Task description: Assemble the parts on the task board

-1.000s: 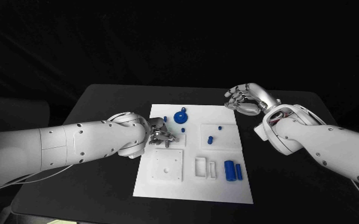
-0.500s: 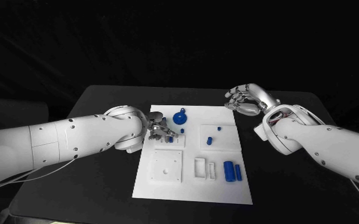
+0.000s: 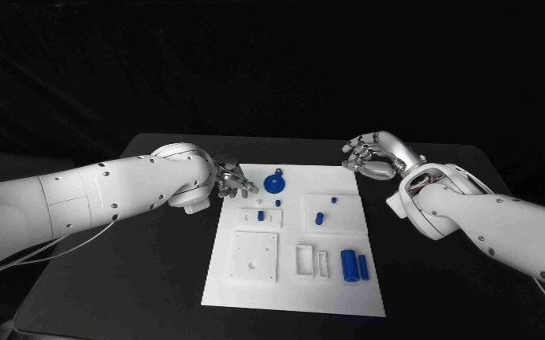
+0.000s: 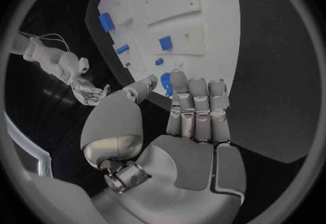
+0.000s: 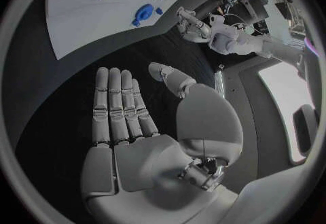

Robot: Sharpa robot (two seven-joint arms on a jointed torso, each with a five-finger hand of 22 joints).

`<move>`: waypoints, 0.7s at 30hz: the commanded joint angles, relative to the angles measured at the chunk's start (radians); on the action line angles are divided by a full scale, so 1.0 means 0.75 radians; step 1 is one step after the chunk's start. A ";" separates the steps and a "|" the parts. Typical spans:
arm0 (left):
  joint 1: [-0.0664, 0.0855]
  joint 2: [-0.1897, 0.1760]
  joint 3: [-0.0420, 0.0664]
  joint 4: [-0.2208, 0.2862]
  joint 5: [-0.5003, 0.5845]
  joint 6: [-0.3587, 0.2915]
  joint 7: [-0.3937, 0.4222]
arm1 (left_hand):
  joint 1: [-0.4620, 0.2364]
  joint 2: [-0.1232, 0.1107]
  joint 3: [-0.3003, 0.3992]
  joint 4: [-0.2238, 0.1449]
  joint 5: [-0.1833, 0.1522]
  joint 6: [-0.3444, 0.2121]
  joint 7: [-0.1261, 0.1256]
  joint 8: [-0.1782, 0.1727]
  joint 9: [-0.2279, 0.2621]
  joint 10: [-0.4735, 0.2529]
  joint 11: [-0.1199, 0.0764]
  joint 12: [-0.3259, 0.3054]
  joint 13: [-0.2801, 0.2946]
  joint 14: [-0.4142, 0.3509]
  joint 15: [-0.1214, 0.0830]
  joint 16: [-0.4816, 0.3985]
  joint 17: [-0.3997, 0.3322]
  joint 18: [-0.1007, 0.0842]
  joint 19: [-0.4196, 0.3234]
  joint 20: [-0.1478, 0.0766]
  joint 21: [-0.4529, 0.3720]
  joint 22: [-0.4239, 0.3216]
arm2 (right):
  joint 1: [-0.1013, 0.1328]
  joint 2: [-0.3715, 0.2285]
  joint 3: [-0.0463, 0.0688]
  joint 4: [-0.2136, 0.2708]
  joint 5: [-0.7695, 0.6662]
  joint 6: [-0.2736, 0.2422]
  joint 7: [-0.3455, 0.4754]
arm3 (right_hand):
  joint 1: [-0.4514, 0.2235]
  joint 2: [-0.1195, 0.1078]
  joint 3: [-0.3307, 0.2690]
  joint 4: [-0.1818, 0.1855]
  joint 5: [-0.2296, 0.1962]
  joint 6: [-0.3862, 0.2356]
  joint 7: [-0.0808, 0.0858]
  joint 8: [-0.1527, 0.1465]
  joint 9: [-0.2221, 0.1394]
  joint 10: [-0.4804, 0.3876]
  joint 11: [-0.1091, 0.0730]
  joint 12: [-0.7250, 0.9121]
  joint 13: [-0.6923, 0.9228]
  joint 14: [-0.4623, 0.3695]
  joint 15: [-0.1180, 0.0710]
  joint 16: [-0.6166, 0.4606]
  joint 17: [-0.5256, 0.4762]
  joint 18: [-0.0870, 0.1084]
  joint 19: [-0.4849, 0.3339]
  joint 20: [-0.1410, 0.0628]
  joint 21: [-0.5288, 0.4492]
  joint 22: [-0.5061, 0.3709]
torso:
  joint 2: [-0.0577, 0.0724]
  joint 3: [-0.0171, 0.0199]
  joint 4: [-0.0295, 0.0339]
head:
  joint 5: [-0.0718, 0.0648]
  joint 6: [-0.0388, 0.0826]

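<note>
Two arms: both are seen at the black table [image 3: 159, 277], the left from one side and the right from the other.
Board: the white task board [image 3: 290, 289] lies flat in the middle of the table, between the two arms.
Left hand: the left hand [image 3: 234, 182] is held just off the board's far corner on its own side, fingers straight and together, nothing gripped.
Right hand: the right hand [image 3: 372, 154] is raised beyond the opposite far corner, palm flat and fingers extended in its wrist view, nothing held.
Round part: a blue round part [image 3: 274, 179] lies on the far end of the board, just beside the left hand and well apart from the right.
Cylinders: two blue cylinders [image 3: 354, 265] lie side by side at the near end, long axes running near to far, on the right arm's side.
Small part: a small blue part [image 3: 260, 216] sits in a raised white block, toward the left hand.
Judgement: the left hand is taken to be nearer for the round part; the cylinders are better placed for the right.
</note>
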 commanded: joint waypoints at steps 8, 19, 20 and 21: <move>0.022 0.062 0.006 -0.153 0.022 -0.013 0.043 | 0.029 -0.012 -0.014 -0.009 -0.006 -0.020 0.002 -0.014 0.003 -0.008 0.001 -0.009 -0.005 -0.007 0.005 -0.006 -0.009 -0.032 -0.007 -0.124 -0.012 -0.006 | 0.000 0.001 0.000 -0.005 0.006 0.005 0.011 | -0.005 0.010 -0.005 -0.001 0.004 0.007 0.001 0.009 -0.002 -0.008 -0.003 0.009 -0.004 -0.009 -0.003 0.006 -0.002 0.020 -0.007 -0.003 -0.005 0.002 | 0.002 0.0002 -0.0020 | -0.001 0.017; 0.021 0.162 0.007 -0.323 0.023 0.010 0.060 | 0.032 -0.029 -0.018 0.026 -0.006 -0.081 0.023 -0.061 -0.009 -0.013 0.019 -0.009 -0.003 -0.012 0.005 -0.001 -0.015 -0.035 -0.006 -0.126 -0.016 -0.006 | 0.000 0.004 0.000 -0.003 0.006 0.004 0.012 | -0.005 0.009 -0.006 -0.002 0.007 0.008 0.001 0.011 -0.003 -0.008 -0.003 0.011 -0.007 -0.010 -0.003 0.008 -0.003 0.020 -0.007 -0.003 -0.005 0.004 | 0.004 -0.0007 -0.0020 | 0.002 0.014; 0.021 0.170 0.007 -0.335 0.023 0.016 0.061 | 0.033 -0.029 -0.019 0.029 -0.006 -0.087 0.025 -0.066 -0.010 -0.014 0.021 -0.009 -0.003 -0.013 0.006 0.000 -0.015 -0.035 -0.007 -0.126 -0.016 -0.006 | 0.000 0.005 0.000 -0.002 0.006 0.005 0.012 | -0.004 0.009 -0.006 -0.003 0.007 0.008 0.001 0.011 -0.003 -0.008 -0.003 0.011 -0.007 -0.010 -0.003 0.008 -0.004 0.020 -0.007 -0.003 -0.005 0.004 | 0.004 -0.0009 -0.0026 | 0.000 0.015; 0.020 0.179 0.007 -0.349 0.023 0.023 0.061 | 0.034 -0.030 -0.020 0.030 -0.006 -0.092 0.027 -0.070 -0.011 -0.015 0.023 -0.009 -0.002 -0.014 0.006 0.000 -0.016 -0.036 -0.007 -0.126 -0.016 -0.005 | 0.000 0.005 0.000 -0.002 0.006 0.005 0.012 | -0.004 0.009 -0.006 -0.003 0.007 0.008 0.001 0.011 -0.004 -0.008 -0.003 0.011 -0.007 -0.010 -0.003 0.008 -0.004 0.020 -0.007 -0.003 -0.005 0.004 | 0.004 -0.0006 -0.0035 | -0.002 0.015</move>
